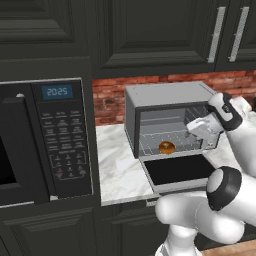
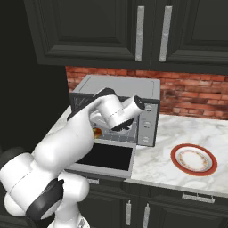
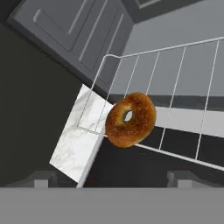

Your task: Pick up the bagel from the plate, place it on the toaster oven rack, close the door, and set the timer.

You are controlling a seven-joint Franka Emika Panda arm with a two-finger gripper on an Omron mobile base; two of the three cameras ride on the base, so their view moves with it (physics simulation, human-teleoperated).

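Hovering at the mouth of the oven, I have my end effector spread wide and holding nothing; its two dark tips stand well apart at the bottom of the hand view, with the bagel lying free just beyond them. The bagel rests on the rack, near its front edge and toward one side, as the left base view also shows. The plate sits bare on the tabletop, well to the right of the oven. The door hangs fully down, its dark glass facing up.

So I judge the placing step is done, or all but done: the bagel is off the plate and on the rack, and I have let go. What is in hand now is getting my wrist clear of the cavity.

Next comes closing the door. That calls for backing out without nudging the bagel, which lies close to the rack's front wire, then dropping below the door's outer edge and swinging it up until it shuts. After that the timer knob on the right panel waits; I cannot tell from here which of the knobs it is.
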